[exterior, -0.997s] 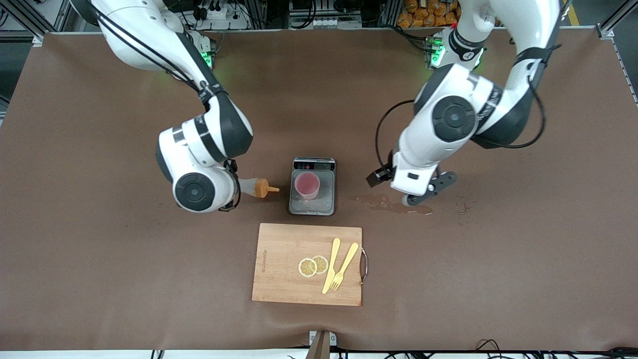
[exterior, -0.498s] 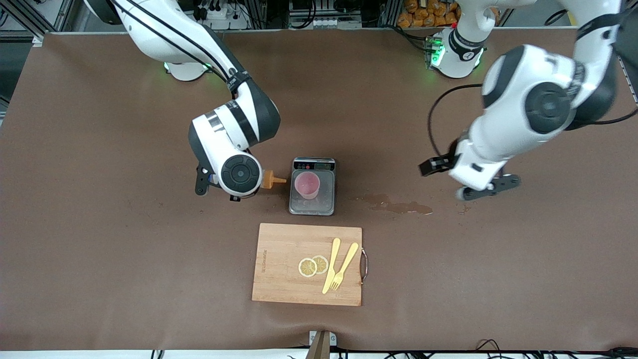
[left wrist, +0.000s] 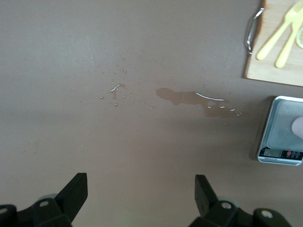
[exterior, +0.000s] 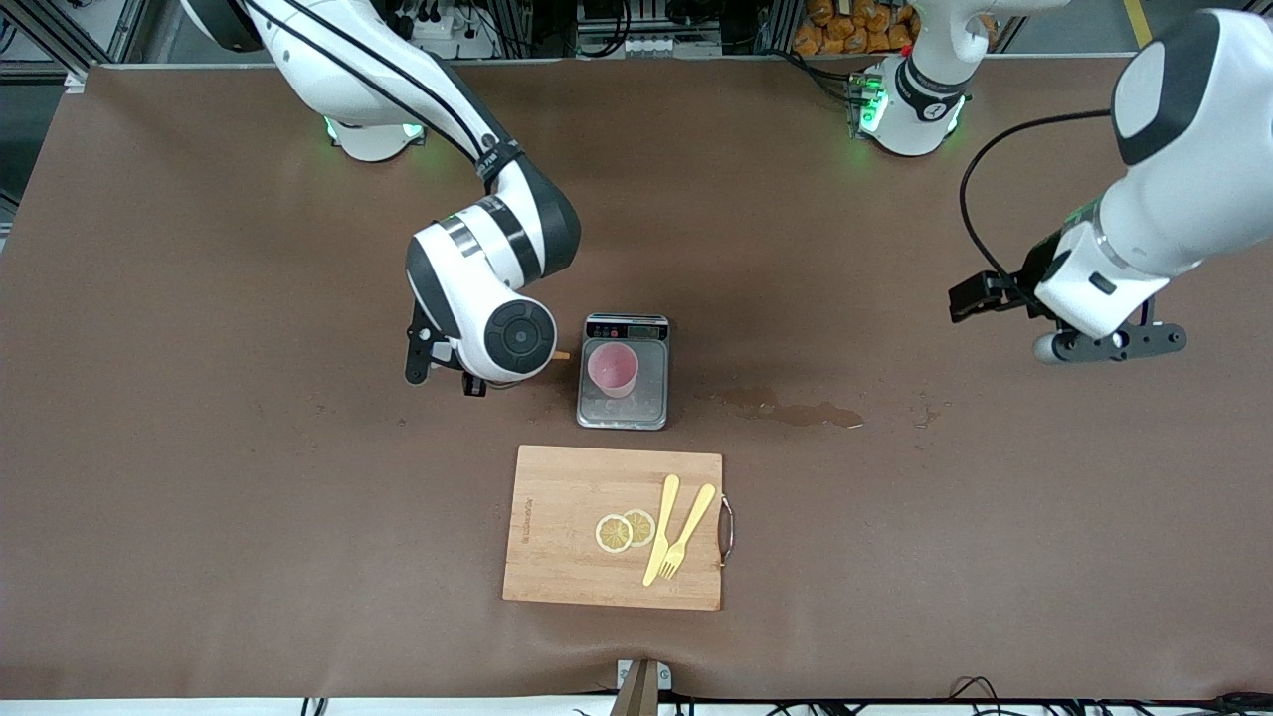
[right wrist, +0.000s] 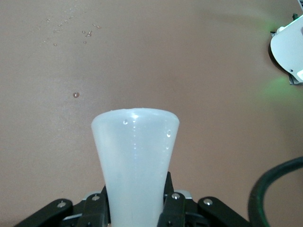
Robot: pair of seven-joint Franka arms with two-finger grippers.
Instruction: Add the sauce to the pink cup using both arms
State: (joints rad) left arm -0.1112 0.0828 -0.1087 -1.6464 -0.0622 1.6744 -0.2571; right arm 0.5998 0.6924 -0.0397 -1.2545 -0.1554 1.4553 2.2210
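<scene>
The pink cup [exterior: 613, 368] stands upright on a grey scale [exterior: 625, 410] in the middle of the table. Beside the scale, toward the right arm's end, the right arm's wrist [exterior: 497, 338] covers its gripper and the sauce, and only the orange nozzle tip [exterior: 562, 355] sticks out, pointing at the cup. In the right wrist view my right gripper [right wrist: 136, 205] is shut on the whitish sauce bottle [right wrist: 135, 151]. My left gripper [exterior: 1109, 346] hangs open and empty over bare table near the left arm's end, its fingers [left wrist: 75, 189] wide apart.
A wet spill [exterior: 796, 410] lies on the brown mat beside the scale, toward the left arm's end. A wooden cutting board [exterior: 557, 497] nearer the front camera carries two lemon slices [exterior: 625, 530], a yellow knife and a fork [exterior: 686, 532].
The right arm has carried the sauce toward the scale, and its wrist now hides most of the bottle. The left arm has swung away from the scale toward its own end of the table.
</scene>
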